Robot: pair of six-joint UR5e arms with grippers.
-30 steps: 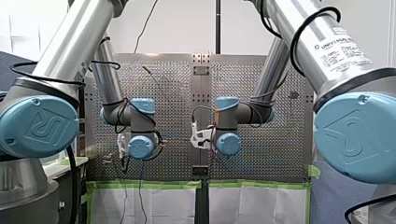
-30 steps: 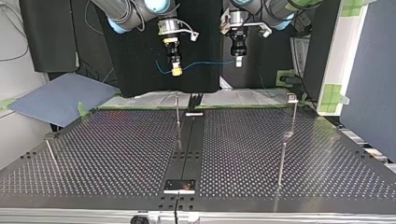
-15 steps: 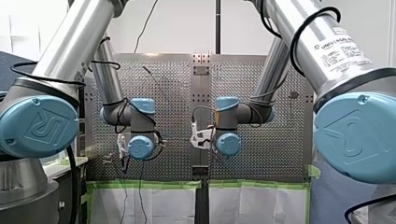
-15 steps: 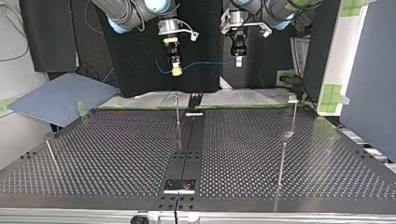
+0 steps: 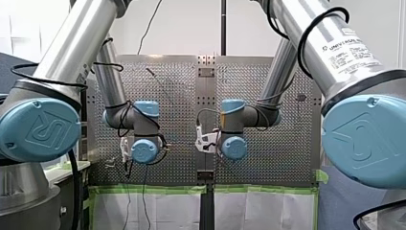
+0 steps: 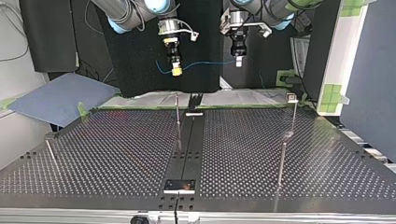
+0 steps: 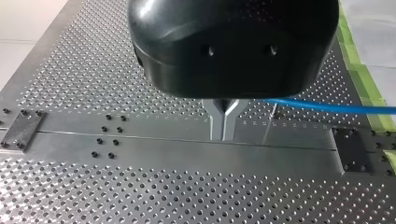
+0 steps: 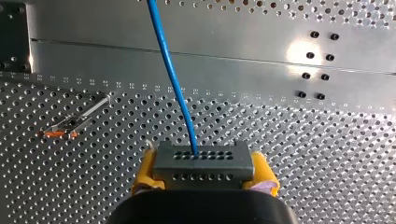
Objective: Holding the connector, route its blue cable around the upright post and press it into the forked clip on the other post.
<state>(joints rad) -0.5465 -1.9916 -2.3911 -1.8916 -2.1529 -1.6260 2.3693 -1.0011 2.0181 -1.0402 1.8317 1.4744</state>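
Stillness across the last second: right pincer (image 8: 204, 173) clamped on connector (image 8: 203, 158), left pincer (image 7: 222, 126) closed on blue cable (image 8: 173, 79), span held above worktop (image 6: 116, 154), well apart from upright post (image 6: 178, 112) and forked clip (image 6: 291, 97); routing judged not yet begun

Front view: bright, even room light; the white wall (image 5: 191, 28) glows across the upper frame, with soft sheen along my left arm (image 5: 79, 40) and my right arm (image 5: 311, 33). Top view: dimmer, with a black backdrop (image 6: 140, 56) at upper centre and the table (image 6: 116, 154) dark and faintly glossy. Right wrist view: a white glare spot on the metal rail (image 8: 224, 42) beside the bolt holes. Left wrist view: soft highlights on the black housing (image 7: 233, 46) of my left gripper (image 7: 223, 135)
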